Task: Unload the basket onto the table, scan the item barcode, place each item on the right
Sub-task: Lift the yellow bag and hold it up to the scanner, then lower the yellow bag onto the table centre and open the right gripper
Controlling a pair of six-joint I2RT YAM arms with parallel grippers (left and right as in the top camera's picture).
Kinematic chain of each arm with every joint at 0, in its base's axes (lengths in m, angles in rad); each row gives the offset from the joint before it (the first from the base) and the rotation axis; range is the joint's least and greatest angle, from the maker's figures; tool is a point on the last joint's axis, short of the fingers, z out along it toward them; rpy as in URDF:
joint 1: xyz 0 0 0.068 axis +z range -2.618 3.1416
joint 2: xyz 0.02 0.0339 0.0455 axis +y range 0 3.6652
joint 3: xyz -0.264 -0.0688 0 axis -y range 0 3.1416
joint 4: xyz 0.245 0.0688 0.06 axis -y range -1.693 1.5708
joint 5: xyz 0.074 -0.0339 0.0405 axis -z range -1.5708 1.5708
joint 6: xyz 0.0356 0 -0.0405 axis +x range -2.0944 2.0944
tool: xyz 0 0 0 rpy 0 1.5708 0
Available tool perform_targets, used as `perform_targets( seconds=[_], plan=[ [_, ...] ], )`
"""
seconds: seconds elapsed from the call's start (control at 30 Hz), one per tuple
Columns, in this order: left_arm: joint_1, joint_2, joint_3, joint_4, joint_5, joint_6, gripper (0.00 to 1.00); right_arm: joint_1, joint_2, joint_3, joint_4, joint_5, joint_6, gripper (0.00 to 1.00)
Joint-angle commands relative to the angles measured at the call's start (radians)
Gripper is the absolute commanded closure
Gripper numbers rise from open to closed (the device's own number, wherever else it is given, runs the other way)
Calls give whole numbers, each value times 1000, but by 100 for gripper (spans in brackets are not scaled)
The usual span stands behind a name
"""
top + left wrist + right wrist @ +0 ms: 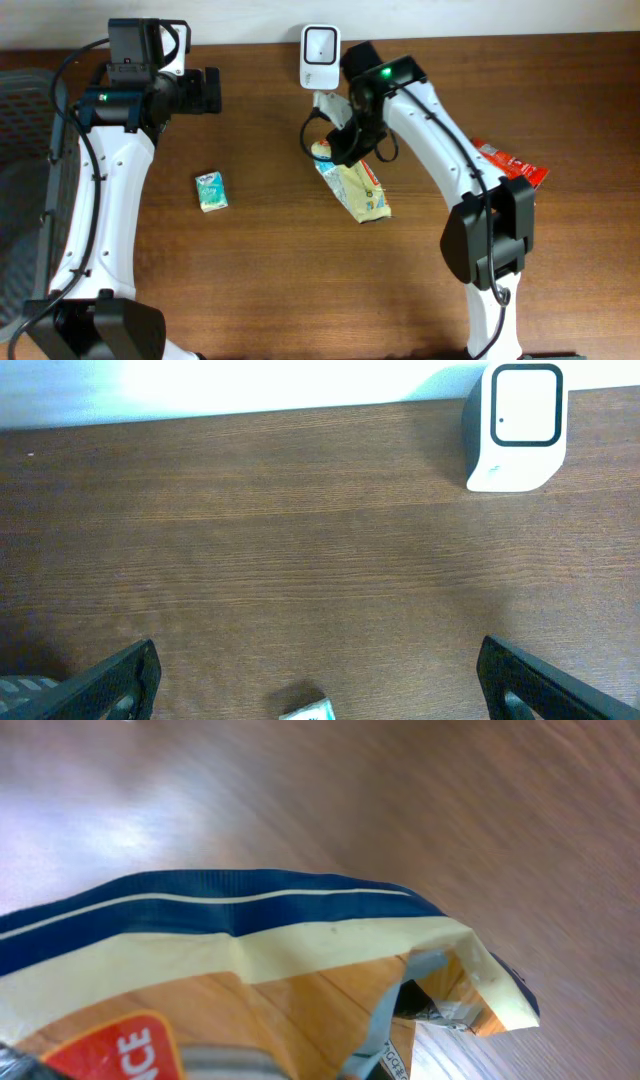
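My right pincer (338, 148) clamps the crimped end of the yellow-and-blue foil snack packet (362, 192): light, floppy, slippery, I'd judge.

Crinkled yellow plastic snack packet (362, 192) with a navy-striped edge slants across centre frame, its upper end pinched in the right claw (338, 150), just below the white box-shaped barcode scanner (320, 52) at top centre.
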Motion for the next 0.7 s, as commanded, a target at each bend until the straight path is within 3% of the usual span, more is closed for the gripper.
perform_targets(
  seconds=[0.0,0.17,0.3,0.47,0.67],
  plan=[
    [6,5,3,2,-6,16,1,26,-26,12,0,292,95,90],
    [6,5,3,2,-6,16,1,94,33,8,3,652,280,94],
    [6,5,3,2,-6,16,1,144,43,8,18,668,314,91],
    [6,5,3,2,-6,16,1,157,43,8,11,503,342,1],
    [6,5,3,2,-6,16,1,42,21,8,1,294,286,1]
  ],
)
